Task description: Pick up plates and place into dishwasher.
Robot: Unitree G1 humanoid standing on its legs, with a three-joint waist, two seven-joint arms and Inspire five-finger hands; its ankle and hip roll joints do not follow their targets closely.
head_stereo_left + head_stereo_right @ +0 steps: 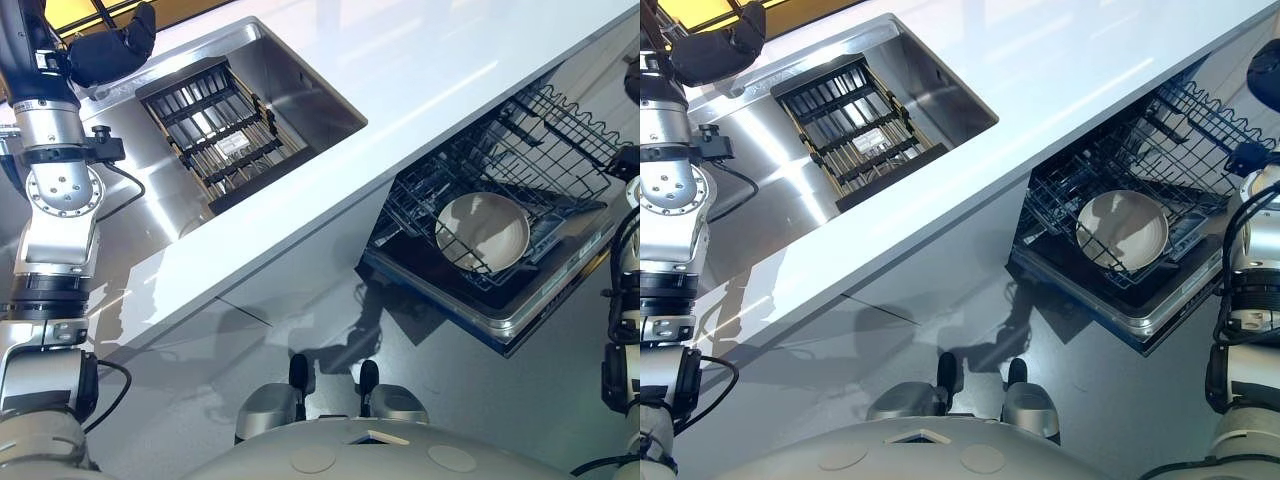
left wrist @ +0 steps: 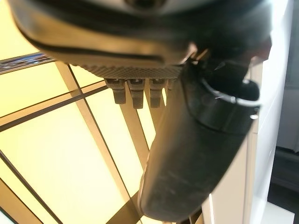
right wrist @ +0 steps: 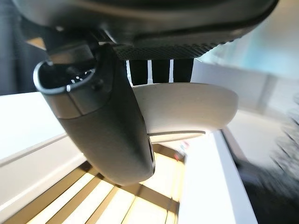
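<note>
The right hand [image 3: 112, 135] is gripping a white plate [image 3: 187, 112], thumb on one face and fingers [image 3: 149, 70] on the other. A second plate [image 1: 483, 232] is lying in the dishwasher rack [image 1: 560, 150] at four o'clock. The sink [image 1: 290, 90] at eleven o'clock is holding a dark slatted rack [image 1: 215, 130]. Beside it, the left hand [image 1: 115, 45] is hovering, fingers [image 2: 133, 91] relaxed, holding nothing.

A pale cream plate [image 1: 483, 232] lies in the black wire dishwasher rack [image 1: 560, 130], below a glossy white counter [image 1: 420, 70]. Beside the counter, a brushed silver sink [image 1: 300, 90] holds a dark slatted drying rack [image 1: 215, 135]. A second cream plate [image 3: 187, 109] shows against the dark right hand [image 3: 103, 130].
</note>
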